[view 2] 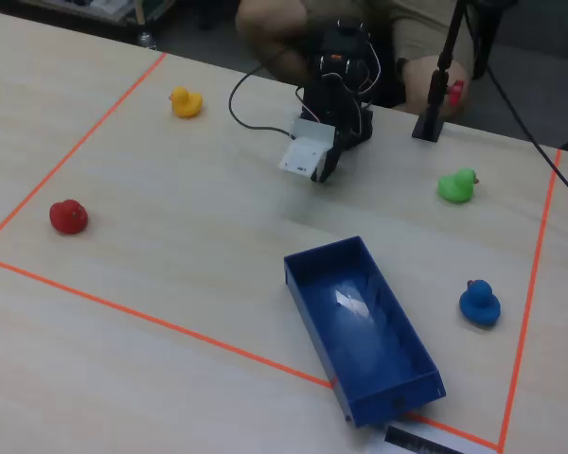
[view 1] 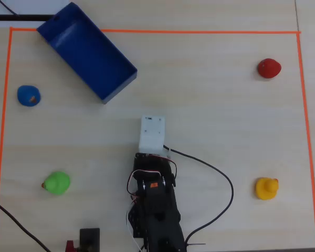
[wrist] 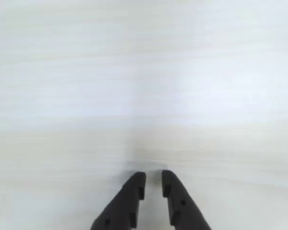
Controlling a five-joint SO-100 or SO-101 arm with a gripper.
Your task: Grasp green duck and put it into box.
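The green duck (view 1: 56,183) sits on the table at lower left in the overhead view, left of the arm's base; it also shows at the right in the fixed view (view 2: 456,185). The dark blue box (view 1: 117,88) lies diagonally at upper left in the overhead view and low in the fixed view (view 2: 394,396), open and with nothing in it. The arm (view 1: 155,205) is folded near its base, its white camera block (view 1: 152,133) covering the gripper from above. In the wrist view my gripper (wrist: 153,175) shows two black fingers with a narrow gap, nothing between them, over bare table.
A blue duck (view 1: 28,95), a red duck (view 1: 269,68) and a yellow duck (view 1: 266,188) stand apart inside the orange tape border (view 1: 147,31). A black cable (view 1: 220,178) loops right of the arm. A black stand (view 2: 435,95) rises behind the green duck.
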